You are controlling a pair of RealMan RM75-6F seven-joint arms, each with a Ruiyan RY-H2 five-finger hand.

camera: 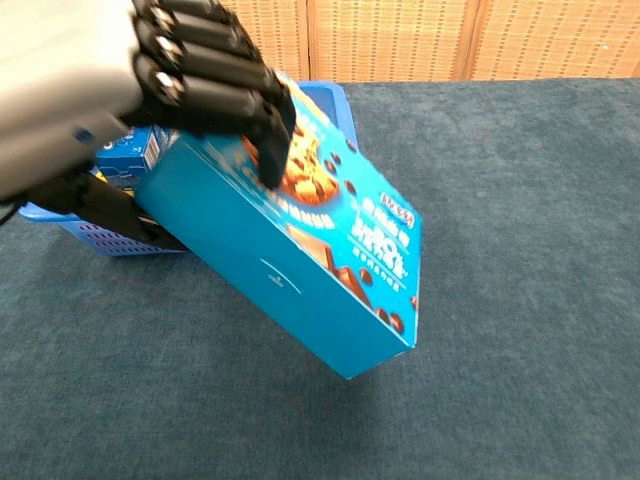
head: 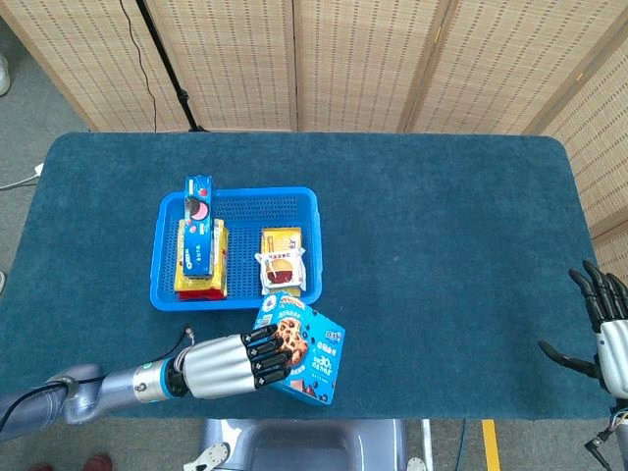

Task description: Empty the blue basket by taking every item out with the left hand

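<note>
My left hand (head: 228,363) (camera: 130,75) grips a blue cookie box (head: 306,347) (camera: 310,265), holding it tilted above the table, in front of the blue basket (head: 235,295) (camera: 335,100). Inside the basket an Oreo box (head: 197,238) (camera: 128,150) leans on a yellow packet (head: 218,265), and a white-wrapped snack (head: 281,260) lies at the right. In the chest view the hand and box hide most of the basket. My right hand (head: 601,329) stays at the table's right edge, fingers spread, holding nothing.
The dark blue tablecloth (head: 442,245) covers the whole table. Wicker screens (head: 363,59) stand behind it, and a black stand pole (head: 167,59) rises at the back left.
</note>
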